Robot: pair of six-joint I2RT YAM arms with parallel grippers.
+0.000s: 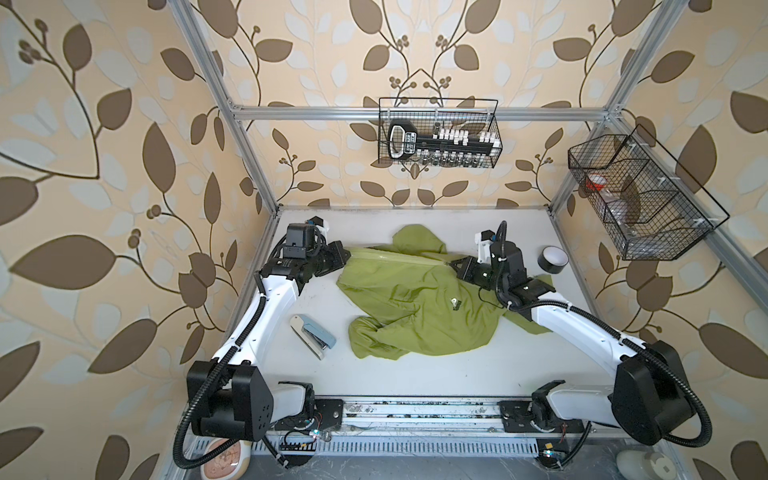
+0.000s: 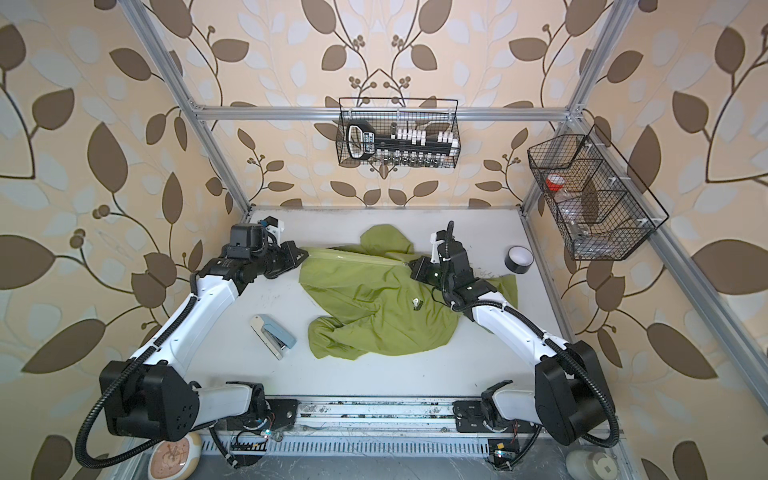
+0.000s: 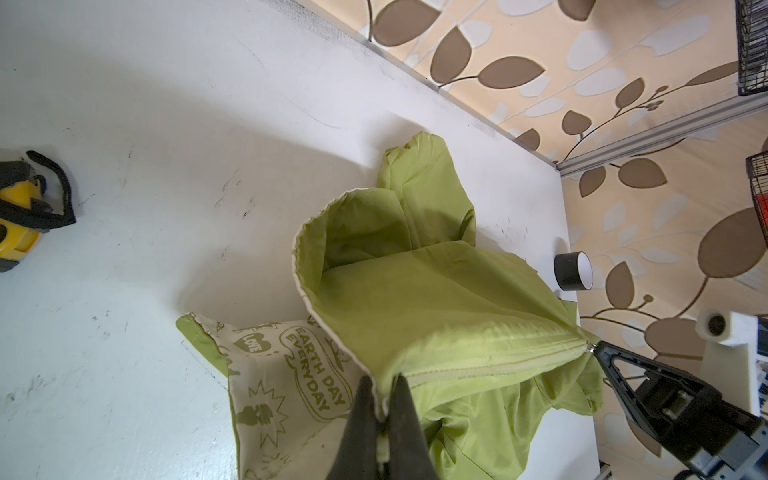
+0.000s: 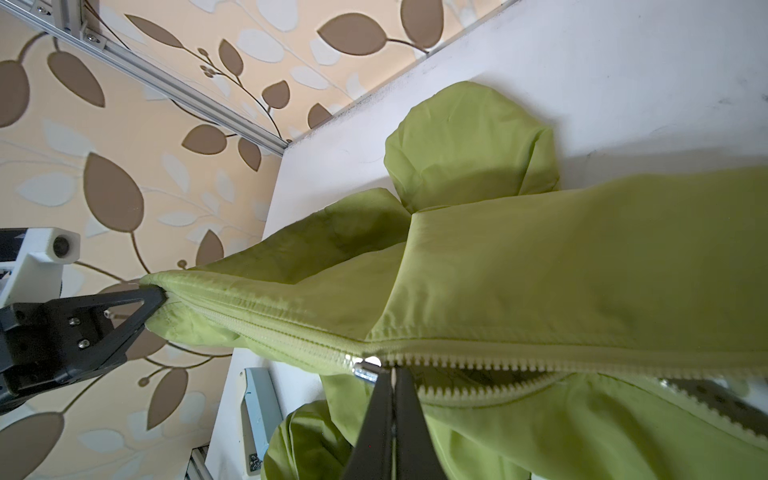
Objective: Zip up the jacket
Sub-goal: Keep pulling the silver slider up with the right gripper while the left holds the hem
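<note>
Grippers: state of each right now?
left gripper: shut on jacket hem.
right gripper: shut on zipper pull.

The scuffed white worktop (image 1: 415,374) carries a pale-blue and white stapler (image 1: 312,336) lying flat toward the left front. A roll of black tape (image 1: 555,258) with a white core sits near the right edge toward the back, well apart from the stapler. 2 black wire baskets hang on the aluminium frame (image 1: 353,111). The back basket (image 1: 438,99) holds a black tool with white pieces, and the divided side basket (image 1: 673,243) holds something red and white. Leaf-patterned wallpaper (image 1: 104,166) surrounds everything. In the left wrist view, a yellow-and-black object (image 3: 20,216) rests on the worktop.
</note>
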